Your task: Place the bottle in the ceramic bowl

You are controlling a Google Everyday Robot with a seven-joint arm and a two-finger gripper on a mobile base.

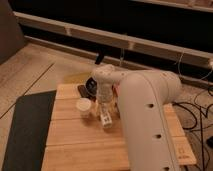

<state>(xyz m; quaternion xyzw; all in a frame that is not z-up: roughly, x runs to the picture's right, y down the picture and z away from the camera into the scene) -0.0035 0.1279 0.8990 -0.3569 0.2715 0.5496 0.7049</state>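
The bottle [106, 117], small, white and with a pale label, stands on the wooden table [75, 145] near its middle. My gripper [103, 101] is down around it, below the bottle's top; contact cannot be made out. The ceramic bowl [87, 88], dark and glossy, sits at the table's back left, partly hidden behind my wrist. My bulky white arm [145, 110] reaches in from the right and covers the table's right half.
A short white cup [84, 107] stands just left of the bottle, in front of the bowl. A black mat [25, 130] lies on the floor to the left. Cables [197, 112] lie on the floor to the right.
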